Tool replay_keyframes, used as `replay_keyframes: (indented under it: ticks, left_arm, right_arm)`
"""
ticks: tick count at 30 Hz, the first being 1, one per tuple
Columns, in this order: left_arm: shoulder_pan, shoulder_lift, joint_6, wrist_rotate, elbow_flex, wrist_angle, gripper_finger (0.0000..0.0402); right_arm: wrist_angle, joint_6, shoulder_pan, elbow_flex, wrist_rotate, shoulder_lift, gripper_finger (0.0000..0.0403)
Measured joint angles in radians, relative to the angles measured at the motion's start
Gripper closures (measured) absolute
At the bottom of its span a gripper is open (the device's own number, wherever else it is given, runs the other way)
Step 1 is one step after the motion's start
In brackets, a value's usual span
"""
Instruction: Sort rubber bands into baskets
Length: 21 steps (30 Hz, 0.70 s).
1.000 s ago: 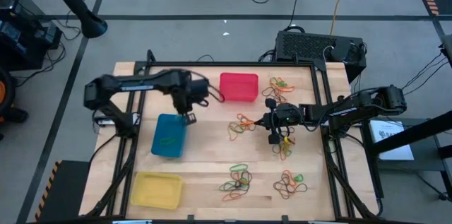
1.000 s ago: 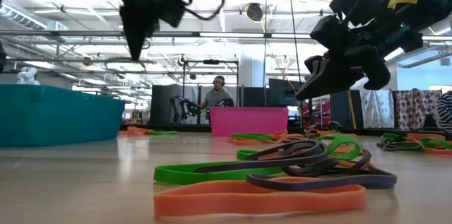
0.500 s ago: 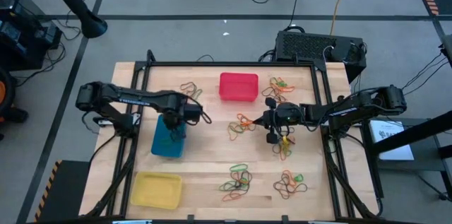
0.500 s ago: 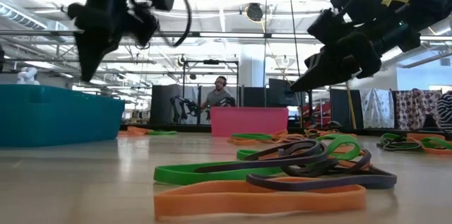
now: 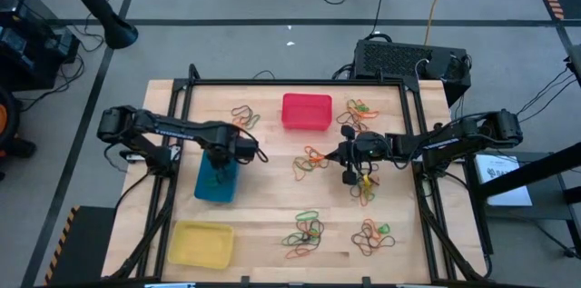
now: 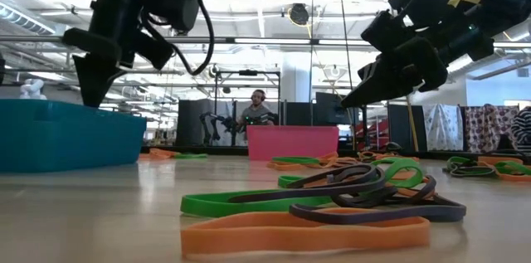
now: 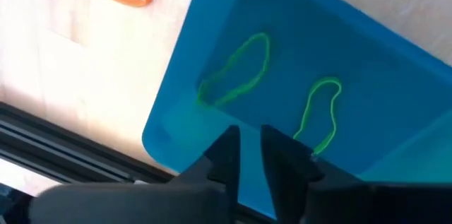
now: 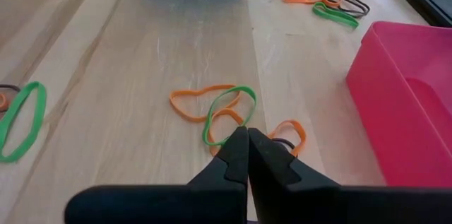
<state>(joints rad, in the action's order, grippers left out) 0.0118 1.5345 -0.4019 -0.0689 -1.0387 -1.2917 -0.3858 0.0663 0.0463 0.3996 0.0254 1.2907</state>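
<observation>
My left gripper (image 5: 221, 164) (image 6: 87, 90) hangs point-down over the blue basket (image 5: 214, 184) (image 7: 367, 61), fingers a little open (image 7: 251, 152) and holding nothing. Two green rubber bands (image 7: 234, 79) (image 7: 321, 114) lie flat on the basket's floor. My right gripper (image 5: 334, 155) (image 6: 348, 101) is shut (image 8: 247, 138), slanting down above a cluster of orange and green rubber bands (image 8: 219, 114) (image 5: 310, 159), clear of the table. The red basket (image 5: 306, 111) stands at the far edge. The yellow basket (image 5: 201, 243) sits at the near left corner.
More rubber band clusters lie at the far right (image 5: 361, 108), the far left (image 5: 243, 115), the near middle (image 5: 304, 231) and the near right (image 5: 372, 235). A black frame rail (image 5: 300, 84) borders the table. A dark box (image 5: 408, 59) stands beyond the far edge.
My left gripper has swung from beyond the blue basket's far edge toward the table's near left and has sunk, tipping steeper, until it hangs low over the basket. My right arm has stayed in place.
</observation>
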Motion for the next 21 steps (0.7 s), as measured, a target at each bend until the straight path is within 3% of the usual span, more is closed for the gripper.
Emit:
replay_keyframes:
  ticks: [8,12,15,21]
  left_arm:
    - [0.012,0.0,0.11,0.001,-0.05,-0.005,0.0305]
    - [0.027,0.0,0.174,-0.066,-0.096,0.055,0.0304]
    - [0.039,0.0,0.286,-0.109,-0.11,0.147,0.0304]
    - [0.132,-0.028,0.523,-0.085,-0.11,0.299,0.0304]
  right_arm:
    - [0.04,0.022,0.001,0.0,0.014,-0.003,0.0403]
    - [0.113,0.006,0.029,0.004,0.208,-0.047,0.0403]
    - [0.241,-0.024,0.075,0.035,0.308,-0.107,0.0403]
    - [0.585,-0.119,0.247,0.139,0.313,-0.204,0.0403]
